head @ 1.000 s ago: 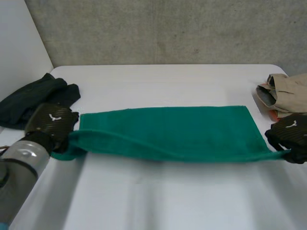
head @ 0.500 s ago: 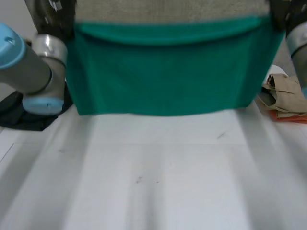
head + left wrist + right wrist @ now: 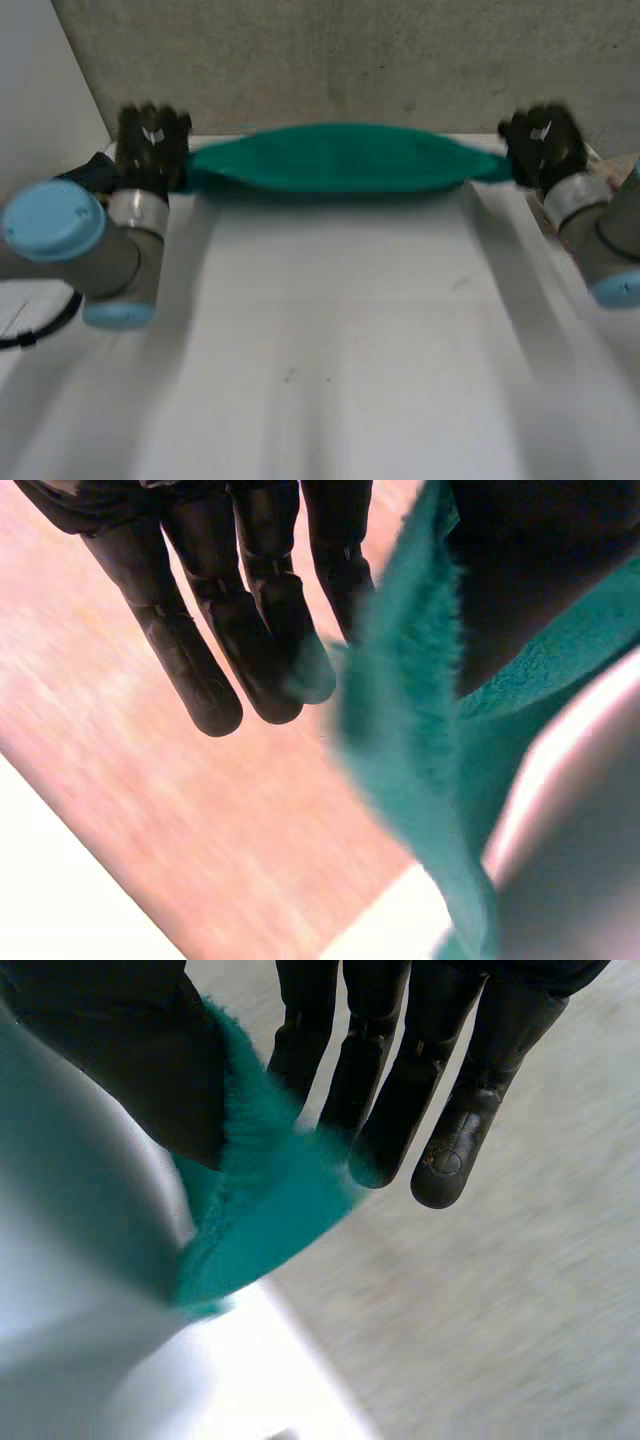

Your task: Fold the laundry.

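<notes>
Grasping with the left robot hand (image 3: 150,150) the left end of the green towel (image 3: 340,158), pinched between thumb and straight fingers (image 3: 215,670). Stretched out as a narrow band, held up over the far edge of the white bench (image 3: 330,330). Grasping the right end likewise with the right robot hand (image 3: 540,148), thumb against fingers (image 3: 440,1140).

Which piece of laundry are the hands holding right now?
The green towel, stretched between the left hand and right hand, each pinching one end. The black garment lies beside the left arm.
</notes>
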